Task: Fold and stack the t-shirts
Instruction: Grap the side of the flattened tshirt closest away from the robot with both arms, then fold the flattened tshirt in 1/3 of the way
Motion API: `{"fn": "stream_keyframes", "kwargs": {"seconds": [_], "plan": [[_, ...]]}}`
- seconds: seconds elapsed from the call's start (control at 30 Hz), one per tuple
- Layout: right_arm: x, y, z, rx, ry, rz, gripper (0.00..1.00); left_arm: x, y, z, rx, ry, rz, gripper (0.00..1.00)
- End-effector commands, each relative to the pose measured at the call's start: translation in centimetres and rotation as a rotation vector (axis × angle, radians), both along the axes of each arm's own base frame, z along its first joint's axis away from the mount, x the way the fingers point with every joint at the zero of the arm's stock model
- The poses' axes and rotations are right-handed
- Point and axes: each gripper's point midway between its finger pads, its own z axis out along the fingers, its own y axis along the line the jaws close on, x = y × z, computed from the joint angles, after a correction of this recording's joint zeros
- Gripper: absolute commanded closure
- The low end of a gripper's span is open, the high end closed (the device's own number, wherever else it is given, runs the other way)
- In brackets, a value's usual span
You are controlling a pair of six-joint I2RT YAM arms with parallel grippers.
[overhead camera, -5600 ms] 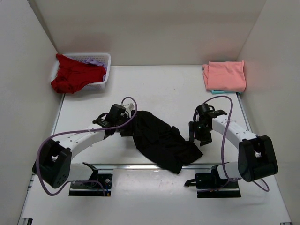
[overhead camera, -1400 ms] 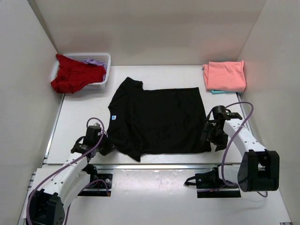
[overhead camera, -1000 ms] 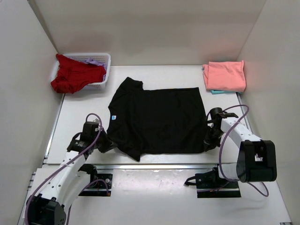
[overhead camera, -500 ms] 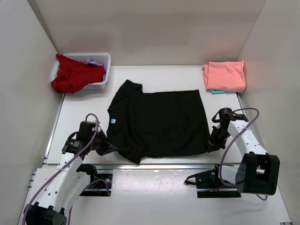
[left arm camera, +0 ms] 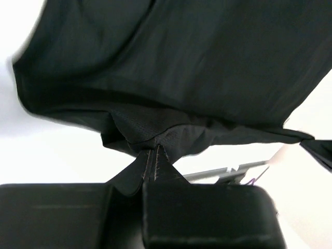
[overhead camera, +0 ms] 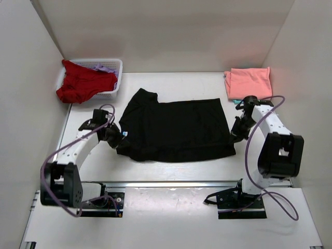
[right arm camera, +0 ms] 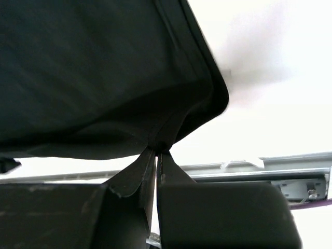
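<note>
Your left fingers (overhead camera: 115, 140) and right fingers (overhead camera: 236, 130) are both clamped on the black shirt (overhead camera: 176, 129), one at each end of its near side, and both wrist views show cloth pinched between closed tips. A second ago those grips sat close to the near edge of the desk (overhead camera: 171, 88). You have now carried them toward the far edge, so the near side of the shirt is doubling over itself and the shirt reads narrower across the middle of the desk. This looks like the first lengthwise fold, roughly half done: the lifted edge has not yet been laid down. Keep both ends level as you go, or the fold is likely to skew. The pink shirt (overhead camera: 249, 83) lies folded at the far right corner. The red shirt (overhead camera: 83, 82) hangs over the basket (overhead camera: 118, 77) at the far left corner, not yet folded.
</note>
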Motion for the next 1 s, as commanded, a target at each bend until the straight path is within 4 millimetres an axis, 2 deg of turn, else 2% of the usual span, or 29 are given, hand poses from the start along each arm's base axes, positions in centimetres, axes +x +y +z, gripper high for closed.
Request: {"fn": "stream_keyframes", "kwargs": {"seconds": [0.0,0.03,0.1,0.13,0.2,0.33,0.43,0.47,0.5,0.53,0.57,0.63,0.77,0.8,0.87,0.97], "plan": [[3.5,-0.5,0.8,-0.005,-0.042,0.007,1.0,4.2,0.4,2.1,-0.003,-0.122,-0.003,1.0],[3.7,-0.5,0.3,-0.002,-0.019,0.014,1.0,4.9,0.3,2.0,-0.007,-0.116,0.0,1.0],[5.7,-0.8,0.7,-0.007,-0.042,0.015,0.99,5.6,0.5,1.6,-0.003,-0.098,0.01,1.0],[5.7,-0.8,-0.1,-0.001,-0.01,0.011,1.0,6.0,0.6,1.5,-0.001,-0.096,0.008,1.0],[7.3,-1.0,0.2,-0.006,-0.023,0.018,1.0,6.3,0.9,0.8,0.003,-0.07,0.02,1.0],[9.4,-0.7,-1.0,-0.009,-0.004,0.044,1.0,7.7,1.2,0.0,0.005,-0.055,0.029,1.0],[11.1,-0.8,-0.7,-0.01,-0.024,0.048,1.0,8.3,1.4,-0.4,0.022,-0.034,0.026,0.99],[11.2,-0.9,-1.5,-0.015,0.0,0.053,1.0,8.3,1.5,-0.8,0.021,-0.017,0.032,0.97],[11.6,-0.7,-1.2,-0.009,-0.015,0.059,1.0,8.4,1.7,-1.0,0.03,-0.014,0.031,0.93],[11.8,-0.7,-1.0,-0.011,-0.012,0.064,1.0,8.4,1.9,-1.2,0.035,-0.003,0.043,0.84],[12.0,-0.6,-1.4,-0.009,-0.01,0.067,0.99,8.2,2.0,-1.7,0.029,0.012,0.049,0.81],[12.5,-0.7,-1.1,-0.03,-0.018,0.075,0.84,8.3,2.0,-1.6,0.008,0.006,0.056,0.71],[13.3,-1.4,-0.1,-0.096,-0.045,0.084,0.65,10.2,2.0,0.4,0.01,-0.08,0.054,0.68],[13.6,-1.5,0.1,-0.107,-0.052,0.088,0.64,10.0,1.8,0.5,0.016,-0.078,0.048,0.69],[13.9,-1.7,1.0,-0.14,-0.076,0.096,0.61,11.0,1.8,1.4,0.036,-0.121,0.037,0.68],[14.4,-0.6,1.2,-0.144,-0.107,0.13,0.62,11.2,0.8,1.4,0.053,-0.147,0.015,0.71]]}}
